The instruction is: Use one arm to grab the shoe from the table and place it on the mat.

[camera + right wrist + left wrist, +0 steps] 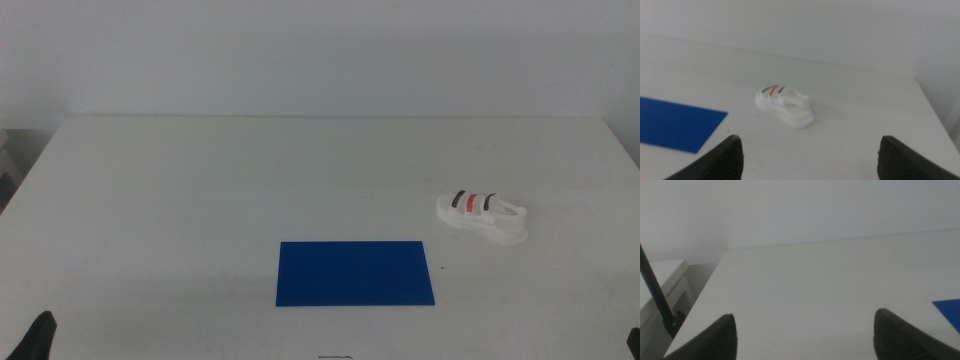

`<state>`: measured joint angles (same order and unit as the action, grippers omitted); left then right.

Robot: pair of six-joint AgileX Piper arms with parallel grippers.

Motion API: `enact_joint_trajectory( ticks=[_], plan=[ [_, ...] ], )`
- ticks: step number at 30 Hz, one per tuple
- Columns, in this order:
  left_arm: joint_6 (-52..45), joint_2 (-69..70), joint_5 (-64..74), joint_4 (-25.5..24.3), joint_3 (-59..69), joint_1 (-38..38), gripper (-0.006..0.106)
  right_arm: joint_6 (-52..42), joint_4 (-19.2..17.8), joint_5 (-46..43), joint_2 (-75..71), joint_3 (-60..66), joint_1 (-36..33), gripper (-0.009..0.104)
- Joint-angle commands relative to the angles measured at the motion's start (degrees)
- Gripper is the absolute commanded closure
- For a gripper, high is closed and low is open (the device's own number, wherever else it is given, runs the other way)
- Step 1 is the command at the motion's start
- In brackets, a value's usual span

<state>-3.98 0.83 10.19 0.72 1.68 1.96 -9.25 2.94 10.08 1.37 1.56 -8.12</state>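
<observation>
The white shoe (482, 214) with dark and red straps lies on its sole on the right side of the table (250, 170); it also shows in the right wrist view, shoe (785, 106). The dark blue mat (356, 273) lies flat near the table's front middle, to the left of the shoe and apart from it. A corner of the mat (950, 311) shows in the left wrist view, and part of the mat (677, 122) in the right wrist view. My left gripper (805, 337) and right gripper (810, 160) both stand open with nothing between their jaws, well back from the shoe.
A dark bit of the left arm (35, 340) shows at the bottom left corner of the middle view. The table's left edge borders a white cabinet (665, 287) with a black cable in front of it. A white wall rises behind the table.
</observation>
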Motion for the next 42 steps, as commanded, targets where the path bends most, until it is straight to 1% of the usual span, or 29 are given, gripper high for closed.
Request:
enact_joint_trajectory(
  ticks=[1, 2, 4, 7, 13, 16, 19, 21, 25, 29, 33, 35, 36, 39, 42],
  plan=[
    [0.71, 1.00, -4.70, 0.32, -0.19, 0.22, 0.007, -0.49, -0.45, -1.90, 1.43, -3.87, 0.41, 0.001],
    [0.71, 1.00, -4.70, 0.32, -0.19, 0.22, 0.007, -0.49, -0.45, 0.18, 2.18, -5.73, 0.41, 0.001],
    [0.71, 1.00, -4.70, 0.32, -0.19, 0.22, 0.007, -0.49, -0.45, 7.04, 4.71, -11.60, 0.41, 0.001],
    [0.71, 1.00, -4.70, 0.32, -0.19, 0.22, 0.007, -0.49, -0.45, 13.99, 9.28, -20.78, 0.41, 0.001],
    [0.71, 1.00, -4.70, 0.32, -0.19, 0.22, 0.007, -0.49, -0.45, 24.97, 20.45, -34.76, 0.41, 0.001],
    [0.71, 1.00, -4.70, 0.32, -0.19, 0.22, 0.007, -0.49, -0.17, 30.30, 26.01, -39.75, 0.35, 0.001],
    [0.71, 1.00, -4.70, 0.32, -0.19, 0.22, 0.007, -0.49, 0.45, 31.17, 31.90, -43.60, 0.35, 0.001],
    [0.71, 1.00, -4.70, 0.32, -0.19, 0.22, 0.007, -0.43, 1.65, 31.69, 36.32, -45.92, 0.35, 0.001],
    [0.71, 1.00, -4.70, 0.32, -0.19, 0.22, 0.007, 0.23, 3.21, 35.42, 44.43, -51.46, 0.35, 0.001],
    [0.71, 1.00, -4.70, 0.32, -0.19, 0.22, 0.007, 4.20, 3.11, 42.59, 53.20, -57.96, 0.35, 0.001],
    [0.71, 1.00, -4.70, 0.32, -0.19, 0.22, 0.007, 3.96, 2.58, 47.31, 62.28, -64.62, 0.35, 0.001],
    [0.71, 1.00, -4.70, 0.32, -0.19, 0.22, 0.007, 2.69, 2.37, 49.05, 67.03, -68.81, 0.35, 0.001],
    [0.71, 1.00, -4.70, 0.32, -0.19, 0.22, 0.007, -1.01, 2.85, 52.17, 71.57, -73.19, 0.35, 0.001],
    [0.71, 1.00, -4.70, 0.32, -0.19, 0.22, 0.007, -6.73, 3.96, 57.84, 78.54, -79.06, 0.35, 0.001],
    [0.71, 1.00, -4.70, 0.32, -0.19, 0.22, 0.007, -12.97, 4.21, 59.96, 84.93, -83.55, 0.35, 0.001]
  ],
)
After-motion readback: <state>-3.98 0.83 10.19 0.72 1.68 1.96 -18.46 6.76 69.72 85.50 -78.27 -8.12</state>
